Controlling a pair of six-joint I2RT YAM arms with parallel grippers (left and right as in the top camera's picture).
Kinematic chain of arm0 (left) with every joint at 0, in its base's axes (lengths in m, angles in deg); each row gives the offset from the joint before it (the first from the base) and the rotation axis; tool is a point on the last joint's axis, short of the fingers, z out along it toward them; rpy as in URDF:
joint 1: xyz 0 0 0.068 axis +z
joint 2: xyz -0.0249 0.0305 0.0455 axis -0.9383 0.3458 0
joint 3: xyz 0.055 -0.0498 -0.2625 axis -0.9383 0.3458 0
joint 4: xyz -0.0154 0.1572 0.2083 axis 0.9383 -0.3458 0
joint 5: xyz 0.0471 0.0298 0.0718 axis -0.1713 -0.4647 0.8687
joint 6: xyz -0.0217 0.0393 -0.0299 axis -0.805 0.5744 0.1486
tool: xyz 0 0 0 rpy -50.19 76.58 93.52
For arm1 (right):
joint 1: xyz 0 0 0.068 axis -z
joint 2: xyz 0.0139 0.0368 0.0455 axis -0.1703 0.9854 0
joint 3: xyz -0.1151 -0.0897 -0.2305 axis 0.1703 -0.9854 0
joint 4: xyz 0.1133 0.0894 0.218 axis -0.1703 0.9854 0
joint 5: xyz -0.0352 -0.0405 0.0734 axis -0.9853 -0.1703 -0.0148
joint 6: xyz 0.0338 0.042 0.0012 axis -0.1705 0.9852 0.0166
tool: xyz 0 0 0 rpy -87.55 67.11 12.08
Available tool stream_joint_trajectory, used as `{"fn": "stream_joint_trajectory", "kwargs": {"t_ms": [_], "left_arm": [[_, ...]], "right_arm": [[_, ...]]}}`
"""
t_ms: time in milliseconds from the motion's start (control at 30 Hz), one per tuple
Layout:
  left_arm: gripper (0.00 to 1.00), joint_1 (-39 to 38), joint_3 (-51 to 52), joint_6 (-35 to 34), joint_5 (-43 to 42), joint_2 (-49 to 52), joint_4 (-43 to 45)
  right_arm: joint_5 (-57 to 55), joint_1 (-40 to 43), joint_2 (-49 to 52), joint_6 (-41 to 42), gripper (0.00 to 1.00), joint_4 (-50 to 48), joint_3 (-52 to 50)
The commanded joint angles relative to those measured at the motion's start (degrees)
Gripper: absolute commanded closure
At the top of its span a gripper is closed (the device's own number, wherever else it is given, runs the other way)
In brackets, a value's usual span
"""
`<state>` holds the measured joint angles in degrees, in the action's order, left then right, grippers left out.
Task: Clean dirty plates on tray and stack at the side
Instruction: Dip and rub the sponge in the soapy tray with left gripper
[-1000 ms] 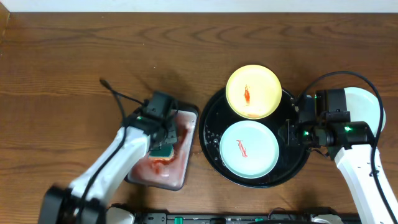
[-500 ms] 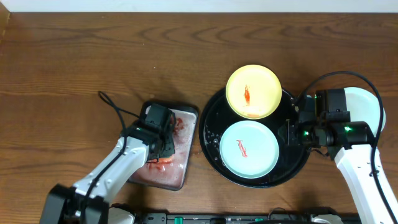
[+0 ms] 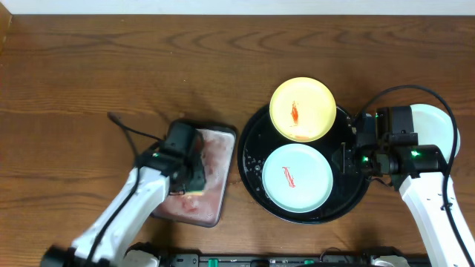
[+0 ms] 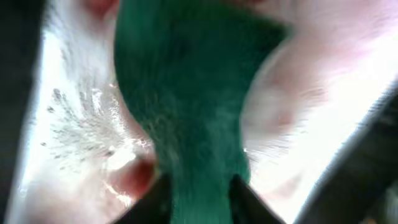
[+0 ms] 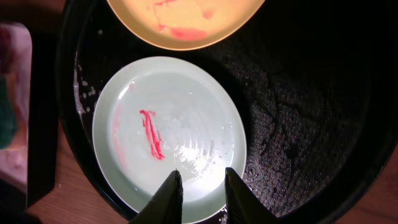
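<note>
Left jaws at the grey tray [image 3: 220, 159]
They are seemingly clamping the teal sponge [image 4: 186, 112], blurred; right jaws are hanging part-open and empty above the smeared mint plate [image 5: 199, 124].

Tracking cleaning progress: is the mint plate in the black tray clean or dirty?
Dirty: the mint plate in the black tray bears a red sauce streak near its middle, seen overhead and from the right wrist.

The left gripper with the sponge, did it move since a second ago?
Yes. The left gripper slid along the small grey tray toward its near end, the edge closest to the robot, carrying the sponge with it.
</note>
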<state>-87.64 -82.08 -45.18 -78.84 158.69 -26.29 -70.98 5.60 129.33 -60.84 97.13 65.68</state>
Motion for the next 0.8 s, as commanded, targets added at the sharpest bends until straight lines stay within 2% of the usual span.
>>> {"fn": "stream_joint_trajectory", "kwargs": {"t_ms": [0, 133, 467, 533, 600, 767], "left_arm": [[0.63, 0.72, -2.80, 0.92, 1.33, -5.11, 0.17], [0.63, 0.70, -2.16, 1.51, 8.37, -5.05, 0.81], [0.61, 0.83, 0.09, 1.53, 8.28, 11.52, 10.99], [0.67, 0.81, 0.07, 1.53, 8.02, 13.99, 11.52], [0.92, 0.83, 0.07, 1.55, 7.78, 15.02, 11.56], [0.93, 0.83, -1.81, 4.35, 6.80, 12.07, 8.61]], "right_arm": [[0.42, -0.39, -0.24, -0.35, 0.79, -0.02, 0.04], [0.42, -0.39, -0.24, -0.35, 0.79, -0.04, 0.04], [0.44, -0.39, -0.24, -0.35, 0.79, -0.04, 0.04], [0.44, -0.39, -0.24, -0.35, 0.79, 0.00, 0.04], [0.44, -0.39, -0.24, -0.35, 0.79, -0.02, 0.04], [0.42, -0.39, -0.24, -0.35, 0.79, -0.02, 0.04]]}}
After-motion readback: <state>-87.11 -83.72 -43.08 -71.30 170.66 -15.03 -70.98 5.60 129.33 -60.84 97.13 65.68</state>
